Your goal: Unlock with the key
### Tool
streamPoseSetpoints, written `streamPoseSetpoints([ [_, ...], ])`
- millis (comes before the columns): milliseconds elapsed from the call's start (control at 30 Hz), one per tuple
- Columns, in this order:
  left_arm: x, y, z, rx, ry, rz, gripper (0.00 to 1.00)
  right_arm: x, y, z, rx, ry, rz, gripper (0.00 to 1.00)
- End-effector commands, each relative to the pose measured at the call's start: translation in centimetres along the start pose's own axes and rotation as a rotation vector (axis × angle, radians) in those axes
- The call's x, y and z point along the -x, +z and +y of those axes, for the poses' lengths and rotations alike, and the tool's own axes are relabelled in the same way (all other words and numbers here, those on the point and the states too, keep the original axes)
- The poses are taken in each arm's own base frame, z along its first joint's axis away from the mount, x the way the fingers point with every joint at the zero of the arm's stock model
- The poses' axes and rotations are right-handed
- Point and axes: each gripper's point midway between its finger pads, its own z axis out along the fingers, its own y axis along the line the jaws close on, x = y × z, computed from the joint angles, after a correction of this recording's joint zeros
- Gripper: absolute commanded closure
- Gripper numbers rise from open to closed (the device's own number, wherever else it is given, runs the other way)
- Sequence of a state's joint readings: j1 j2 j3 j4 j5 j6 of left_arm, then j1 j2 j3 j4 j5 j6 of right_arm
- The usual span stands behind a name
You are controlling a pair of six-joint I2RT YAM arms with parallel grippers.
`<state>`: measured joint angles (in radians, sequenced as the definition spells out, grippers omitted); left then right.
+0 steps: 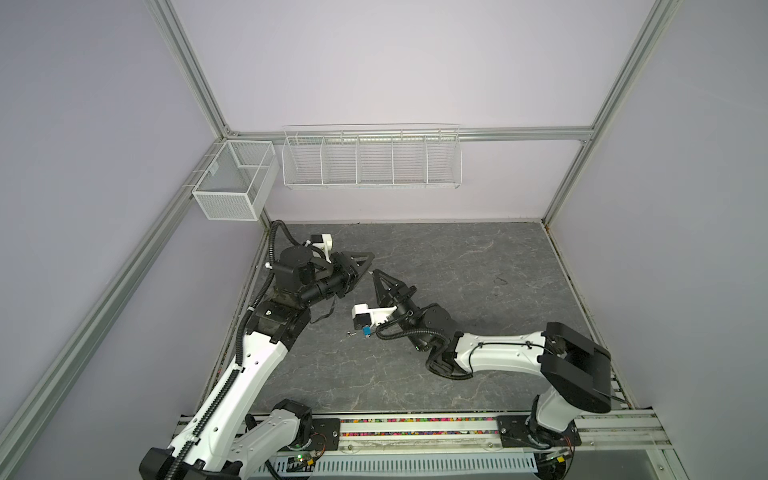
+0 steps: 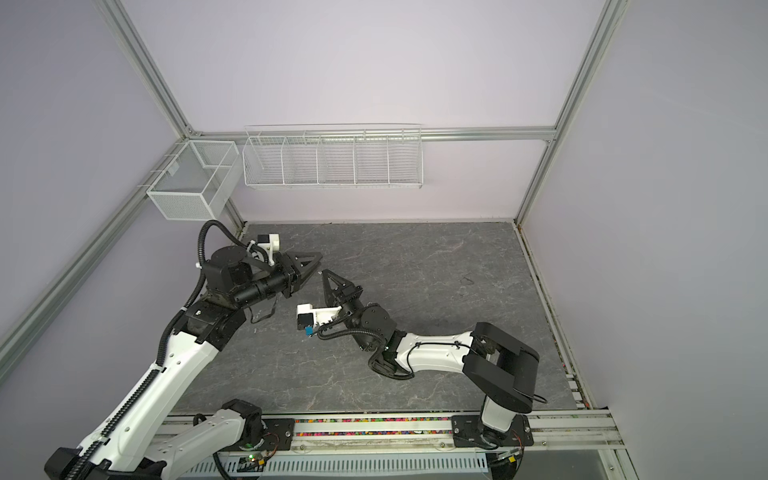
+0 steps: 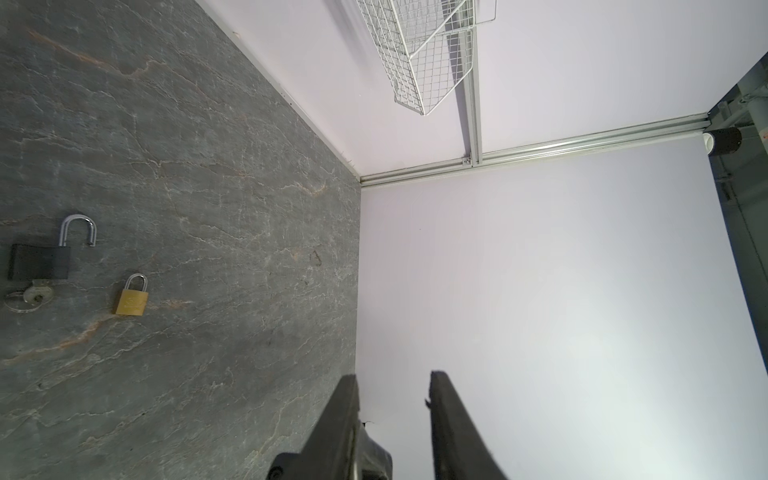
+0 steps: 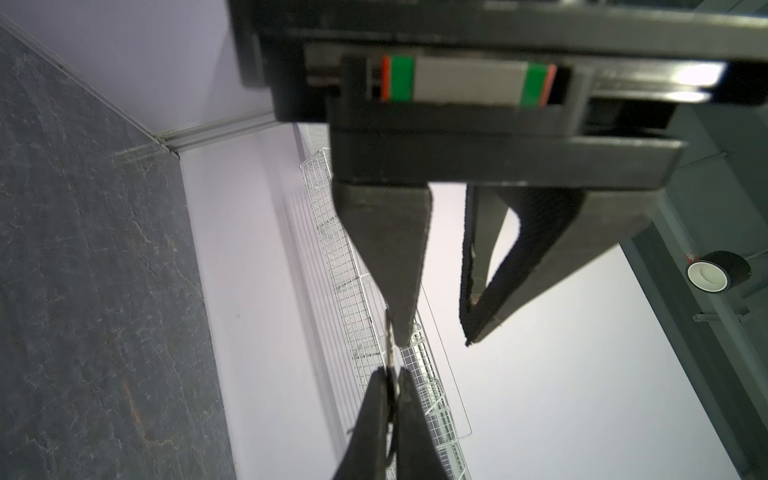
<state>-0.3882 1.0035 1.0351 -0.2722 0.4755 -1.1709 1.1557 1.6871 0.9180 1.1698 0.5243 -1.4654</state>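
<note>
In the right wrist view my right gripper [image 4: 393,374] is shut on a thin metal key [image 4: 390,349] whose blade sticks out past the fingertips. The blade ends beside the tip of one finger of my left gripper [image 4: 436,341]. Nothing sits in the gap between the left gripper's fingers, so it is open [image 3: 392,376]. In both top views the two grippers [image 1: 369,265] [image 1: 375,272] meet tip to tip above the table's left middle. The left wrist view shows a brass padlock [image 3: 132,301], shackle shut, flat on the table. Beside it lies a black padlock [image 3: 39,262], shackle open, with a ringed key [image 3: 33,295] at its base.
A white wire basket rack [image 1: 372,158] hangs on the back wall and a mesh box [image 1: 232,183] on the left frame. A black ceiling lamp hangs outside the enclosure. The slate table top [image 1: 457,257] extends to the right of the grippers.
</note>
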Motion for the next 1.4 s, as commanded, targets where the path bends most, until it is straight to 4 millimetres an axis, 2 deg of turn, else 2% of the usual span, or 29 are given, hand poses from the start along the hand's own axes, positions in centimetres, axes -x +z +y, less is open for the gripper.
streamPoseSetpoints([
  [0,0.9,-1.0,0.8,0.072,0.031,-0.042,0.66,0.4,-0.1,-5.1,-0.145,0.035,0.006,0.94],
  [300,1.2,-1.3,0.3,0.057,0.020,-0.062,0.65,0.5,0.6,-4.1,-0.102,0.017,0.021,0.94],
  [467,1.0,-1.1,-0.7,0.010,0.011,-0.038,0.71,0.7,1.1,-3.8,-0.112,-0.006,0.022,0.94],
  [600,0.9,-1.2,-0.6,0.021,0.018,-0.039,0.75,0.7,1.1,-3.1,-0.088,-0.012,0.021,0.94],
  [967,1.1,-1.0,-2.0,-0.047,0.030,-0.034,0.83,0.9,1.2,-1.8,-0.041,-0.031,0.016,0.94],
  [1300,0.7,-0.7,-0.9,0.006,0.033,-0.008,0.88,0.8,1.8,-1.6,-0.032,-0.055,0.031,0.94],
  [1367,0.7,-0.7,-0.9,0.007,0.034,-0.008,0.92,0.8,1.8,-1.3,-0.020,-0.065,0.031,0.94],
])
